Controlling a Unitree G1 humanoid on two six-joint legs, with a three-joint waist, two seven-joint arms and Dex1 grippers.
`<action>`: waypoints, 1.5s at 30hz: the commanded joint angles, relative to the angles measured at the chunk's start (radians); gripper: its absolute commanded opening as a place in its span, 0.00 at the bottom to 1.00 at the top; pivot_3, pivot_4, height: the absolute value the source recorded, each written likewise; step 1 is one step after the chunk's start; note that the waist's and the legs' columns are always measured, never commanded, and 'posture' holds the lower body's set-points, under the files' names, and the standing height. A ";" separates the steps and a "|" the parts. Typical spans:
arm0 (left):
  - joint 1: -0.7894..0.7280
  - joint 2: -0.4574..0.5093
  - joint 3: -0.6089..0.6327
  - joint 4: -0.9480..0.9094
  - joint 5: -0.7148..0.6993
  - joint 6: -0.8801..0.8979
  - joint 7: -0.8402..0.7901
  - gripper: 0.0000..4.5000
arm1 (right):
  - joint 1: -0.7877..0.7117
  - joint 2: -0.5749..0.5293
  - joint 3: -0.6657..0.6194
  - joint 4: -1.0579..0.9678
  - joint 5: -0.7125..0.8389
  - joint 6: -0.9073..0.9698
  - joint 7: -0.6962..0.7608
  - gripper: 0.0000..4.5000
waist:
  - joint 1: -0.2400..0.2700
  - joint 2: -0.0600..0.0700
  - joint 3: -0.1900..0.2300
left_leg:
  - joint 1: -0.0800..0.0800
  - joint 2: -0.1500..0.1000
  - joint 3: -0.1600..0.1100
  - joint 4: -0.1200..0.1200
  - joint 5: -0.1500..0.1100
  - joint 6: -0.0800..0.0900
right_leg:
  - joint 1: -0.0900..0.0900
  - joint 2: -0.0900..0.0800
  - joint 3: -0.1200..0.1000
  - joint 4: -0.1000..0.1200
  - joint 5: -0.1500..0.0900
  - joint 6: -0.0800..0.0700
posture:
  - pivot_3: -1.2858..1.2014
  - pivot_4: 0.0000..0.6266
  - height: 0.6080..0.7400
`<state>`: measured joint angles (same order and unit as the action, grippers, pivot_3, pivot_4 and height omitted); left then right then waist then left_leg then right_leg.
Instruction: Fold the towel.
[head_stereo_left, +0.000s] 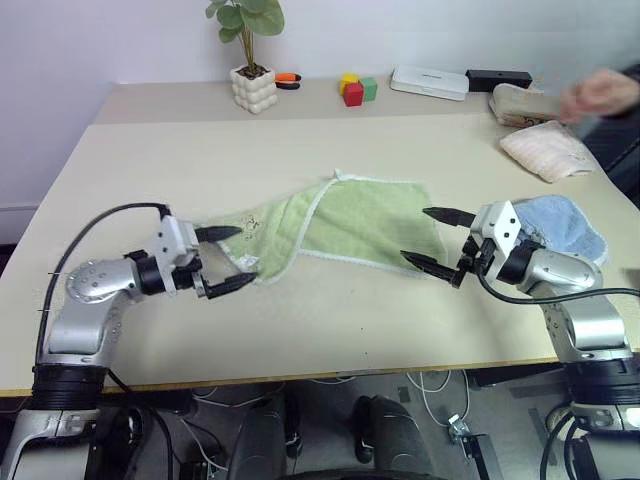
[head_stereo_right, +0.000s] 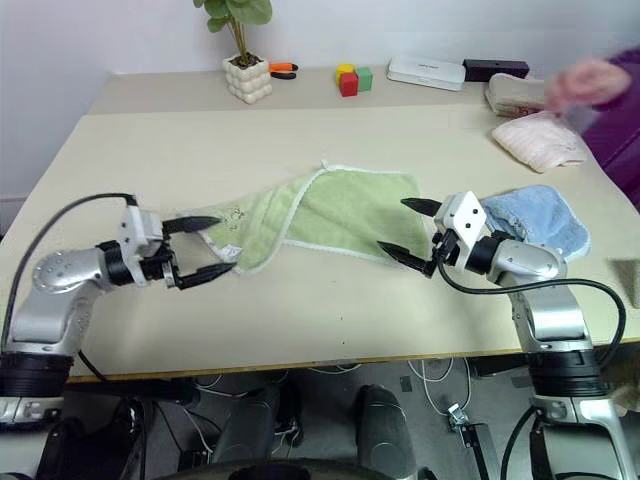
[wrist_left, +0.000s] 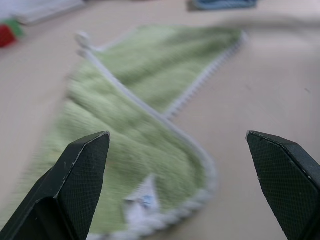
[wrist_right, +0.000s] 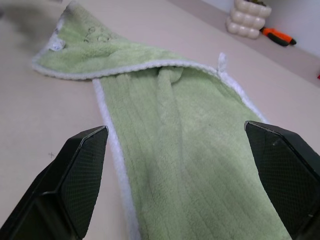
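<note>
1. Nearest the robot, the left hand (head_stereo_left: 225, 259) hangs just over the desk (head_stereo_left: 330, 320) with its two black fingers spread wide and nothing between them. It points inward at the towel's left end, which lies right at its fingertips; whether they touch the cloth I cannot tell.
2. The right hand (head_stereo_left: 430, 240) mirrors it on the other side, fingers likewise wide apart and empty, aimed at the towel's right edge from just beside it.
3. Between the two hands lies the towel (head_stereo_left: 345, 225), flat on the desk. Its long axis runs left to right, roughly along the line joining the hands, so each arm has its own end near; neither is clearly nearer.
4. The towel is soft light green terry with faint ribbing and a whitish stitched border. Its left part is already turned over in a slanting flap that narrows to a rounded corner carrying a small white label; a small loop sticks up at its far edge. Limp cloth like this will likely sag and slide when lifted by the corners.
5. Just behind the right hand sits a light blue towel (head_stereo_left: 565, 225), bunched.
6. Farther off lie folded cream towels (head_stereo_left: 540, 150) with a person's blurred hand (head_stereo_left: 600, 93) above them, then a white ribbed plant pot (head_stereo_left: 254, 88), coloured blocks (head_stereo_left: 355, 88) and a flat white box (head_stereo_left: 430, 80).
</note>
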<state>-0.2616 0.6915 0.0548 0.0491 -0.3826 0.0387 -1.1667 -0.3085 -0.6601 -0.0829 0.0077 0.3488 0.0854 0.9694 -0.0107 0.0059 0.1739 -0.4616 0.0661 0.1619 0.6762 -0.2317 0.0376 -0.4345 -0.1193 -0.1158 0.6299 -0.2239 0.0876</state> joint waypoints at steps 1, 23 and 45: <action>0.009 -0.012 -0.037 -0.068 -0.003 0.019 -0.009 1.00 | -0.040 0.016 -0.004 0.006 -0.009 -0.035 -0.011 0.99 | 0.000 0.000 0.000 | 0.000 0.000 0.000 0.000 0.000 0.000 | 0.000 0.000 0.000 0.000 0.000 0.000 | 0.52 0.24 1.00; 0.090 -0.096 -0.197 0.002 0.303 0.012 0.278 0.82 | -0.037 0.052 -0.014 -0.012 -0.011 -0.039 -0.049 1.00 | 0.003 0.003 -0.002 | 0.002 0.000 -0.001 0.001 -0.002 0.004 | 0.002 0.000 0.000 0.000 0.000 0.000 | 0.52 0.24 1.00; 0.180 -0.003 0.002 -0.208 -0.014 0.169 0.167 0.02 | -0.083 0.085 -0.003 0.110 -0.049 -0.125 -0.054 1.00 | -0.008 0.006 -0.004 | 0.010 0.000 0.002 -0.008 -0.001 0.002 | 0.004 -0.001 0.002 -0.001 -0.001 -0.002 | 0.52 0.24 1.00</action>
<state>-0.0864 0.6733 0.0075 -0.0839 -0.3199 0.1895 -0.9588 -0.3600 -0.5752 -0.0791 0.1215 0.3110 -0.0045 0.9245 -0.0189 0.0115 0.1702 -0.4517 0.0662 0.1640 0.6673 -0.2324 0.0387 -0.4310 -0.1199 -0.1135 0.6291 -0.2252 0.0853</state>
